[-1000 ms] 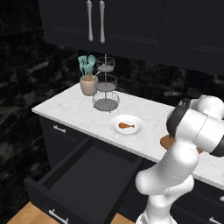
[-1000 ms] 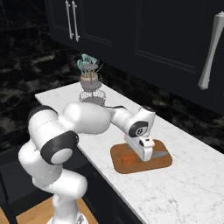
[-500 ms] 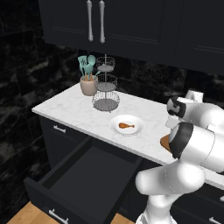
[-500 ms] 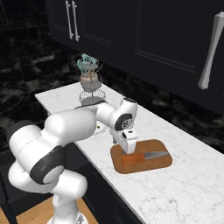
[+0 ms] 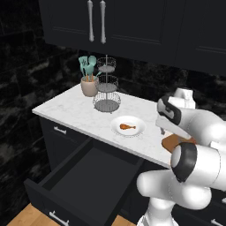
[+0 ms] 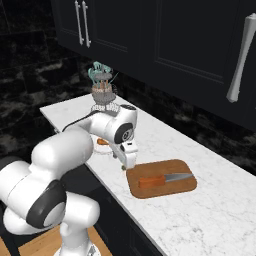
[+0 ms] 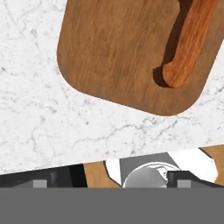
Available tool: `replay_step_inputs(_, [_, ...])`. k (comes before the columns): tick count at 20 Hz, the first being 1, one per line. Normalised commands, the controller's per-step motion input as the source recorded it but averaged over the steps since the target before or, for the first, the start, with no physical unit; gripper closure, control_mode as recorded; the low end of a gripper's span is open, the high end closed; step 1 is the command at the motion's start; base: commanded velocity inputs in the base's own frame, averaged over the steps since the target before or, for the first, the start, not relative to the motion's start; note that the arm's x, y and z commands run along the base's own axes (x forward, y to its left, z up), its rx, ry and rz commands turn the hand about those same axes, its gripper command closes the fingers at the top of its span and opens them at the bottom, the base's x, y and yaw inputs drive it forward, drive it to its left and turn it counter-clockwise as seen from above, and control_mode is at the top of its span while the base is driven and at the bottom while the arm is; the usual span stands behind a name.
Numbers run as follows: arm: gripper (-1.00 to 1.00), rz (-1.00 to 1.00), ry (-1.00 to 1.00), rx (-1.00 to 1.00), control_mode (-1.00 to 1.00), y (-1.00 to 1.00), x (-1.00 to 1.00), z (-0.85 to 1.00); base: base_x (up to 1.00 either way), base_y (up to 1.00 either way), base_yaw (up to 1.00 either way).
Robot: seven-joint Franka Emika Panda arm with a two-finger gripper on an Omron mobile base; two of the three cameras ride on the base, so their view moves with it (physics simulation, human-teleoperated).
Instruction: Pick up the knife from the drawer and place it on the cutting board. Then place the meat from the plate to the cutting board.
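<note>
From my left I see the drawer (image 5: 84, 176) hanging open under the table's front edge, then the meat (image 5: 127, 127) on the plate (image 5: 115, 129), then the knife (image 6: 162, 180) lying flat on the cutting board (image 6: 150, 192) near the front edge. My worry is the reach over to the plate: a careless grab could roll the small meat off, or my arm could nudge the board and knife. My fingers (image 6: 123, 166), just left of the board, are spread fully and hold nothing.
</note>
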Motion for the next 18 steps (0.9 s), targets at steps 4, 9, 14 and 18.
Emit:
replay_step_inputs(4, [-1.00, 0.00, 0.00, 0.00, -1.00, 0.56, 0.19, 0.06, 0.00, 0.00, 0.00])
replay_step_inputs(9, [-1.00, 0.07, 0.00, -0.01, -1.00, 0.43, 0.39, 0.08, 0.00, 0.00, 0.00])
replay_step_inputs(14, [-1.00, 0.19, 0.00, -0.02, -1.00, 0.27, 0.34, 0.03, 0.00, 0.00, 0.00])
replay_step_inputs(18, [-1.00, 0.28, 0.00, -0.06, -1.00, 0.09, 0.32, 0.02, 0.00, 0.00, 0.00])
